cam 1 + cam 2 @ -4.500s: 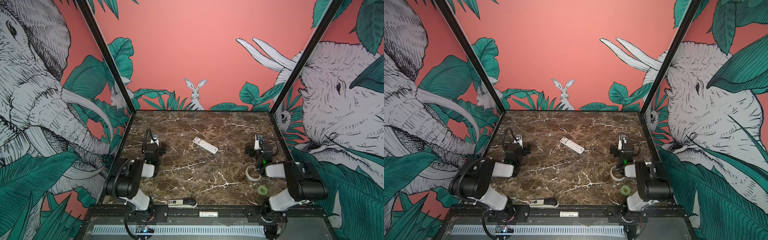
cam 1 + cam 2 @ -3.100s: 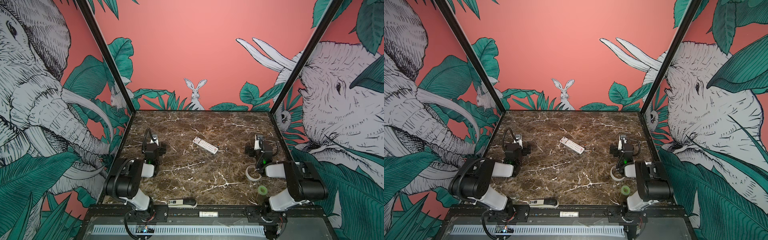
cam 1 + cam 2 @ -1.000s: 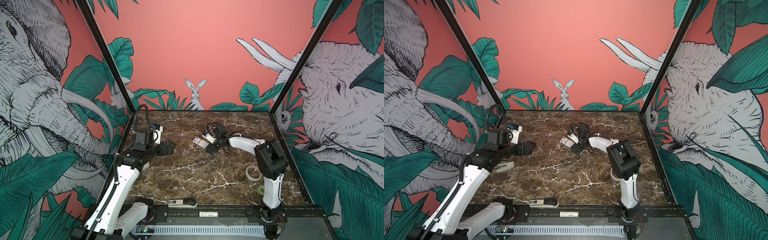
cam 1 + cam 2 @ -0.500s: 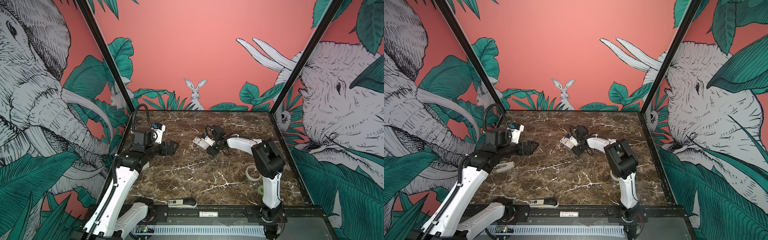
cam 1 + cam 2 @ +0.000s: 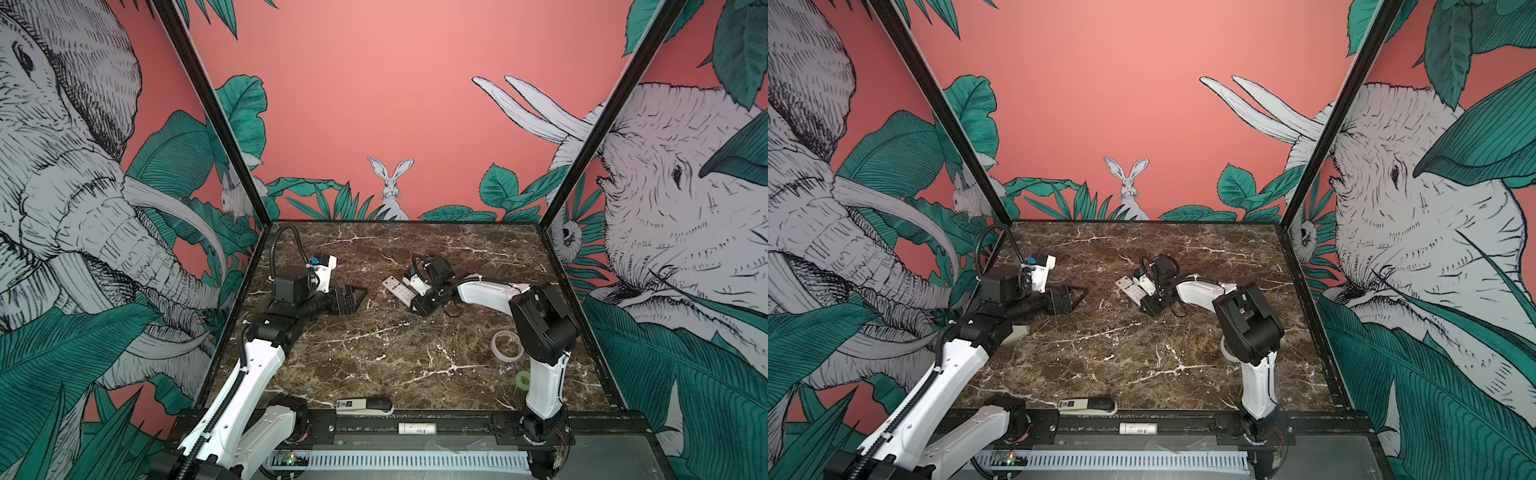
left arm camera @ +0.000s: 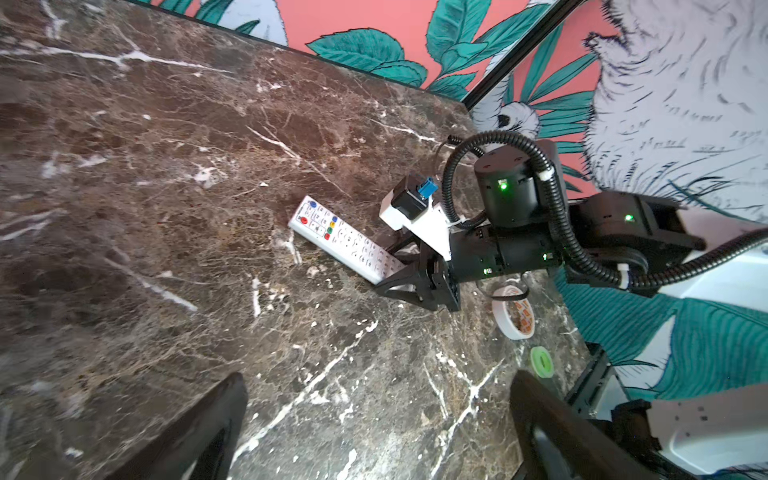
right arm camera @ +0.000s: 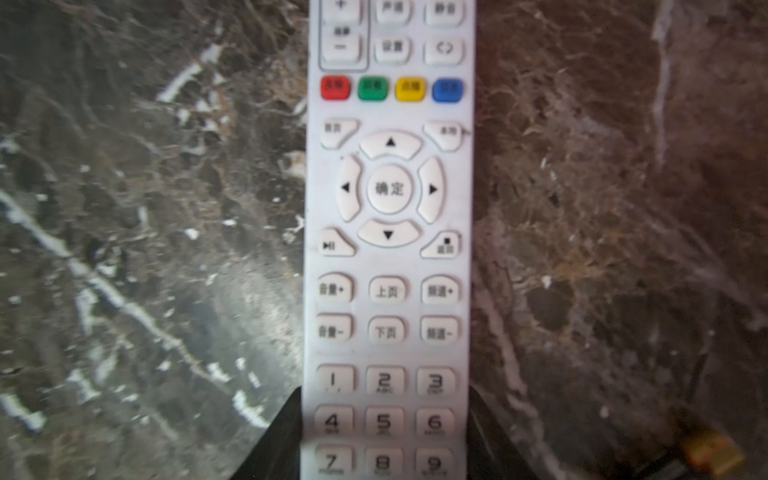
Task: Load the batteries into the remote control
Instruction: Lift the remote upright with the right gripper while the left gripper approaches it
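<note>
Far centre of tabletop [image 5: 415, 365]: remote control [image 5: 398, 289], buttons up, number-key end pinched by long edges between right gripper [image 7: 386, 395] fingers [image 7: 278, 444]. Left gripper [image 6: 378, 376] fingers spread wide, raised above tabletop, left of remote control. Cut off in right wrist view: both remote control ends. Half hidden behind right arm in a top view: white tape roll [image 5: 1223, 349]. Batteries: cannot pick out on dark marble.
</note>
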{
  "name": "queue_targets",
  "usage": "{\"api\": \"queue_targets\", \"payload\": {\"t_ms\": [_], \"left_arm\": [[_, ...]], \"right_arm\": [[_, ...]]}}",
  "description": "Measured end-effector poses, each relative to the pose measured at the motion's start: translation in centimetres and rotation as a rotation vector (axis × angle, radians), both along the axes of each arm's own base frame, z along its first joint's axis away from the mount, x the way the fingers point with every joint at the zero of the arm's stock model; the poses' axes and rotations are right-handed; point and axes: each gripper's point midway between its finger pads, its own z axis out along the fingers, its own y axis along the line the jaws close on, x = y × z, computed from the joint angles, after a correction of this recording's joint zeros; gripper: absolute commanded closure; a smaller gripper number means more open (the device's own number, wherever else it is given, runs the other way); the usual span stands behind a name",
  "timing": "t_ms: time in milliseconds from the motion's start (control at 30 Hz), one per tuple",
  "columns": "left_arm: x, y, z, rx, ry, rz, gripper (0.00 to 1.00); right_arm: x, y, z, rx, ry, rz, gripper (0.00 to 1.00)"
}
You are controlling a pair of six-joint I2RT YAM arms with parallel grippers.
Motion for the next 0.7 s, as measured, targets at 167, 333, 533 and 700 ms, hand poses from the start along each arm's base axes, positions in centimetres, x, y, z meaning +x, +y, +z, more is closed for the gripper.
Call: {"api": "queue_targets", "payload": {"t_ms": [167,333,533,700], "left_arm": [[0.0,-1.4,0.3,-0.119,-0.051,-0.043,0.0],[-0.6,-3.1,3.4,-0.218,-0.177,-0.14,0.0],[-1.9,-4.5,7.5,-0.31,-0.332,-0.257,0.0],[-1.9,-5.1,9.1,-0.358,-0.391,-0.306,0.0]], "right_arm": [[-0.7,2.4,7.3,0.238,-0.012,-0.014,0.64],[-2.7,3.6,14.5,0.476,0.002,0.018,0.66],[-6.3,3.5,19.8,0.693,0.103,0.072,0.67],[-8.5,3.4,23.6,0.855,0.172,0.122,0.69]]}}
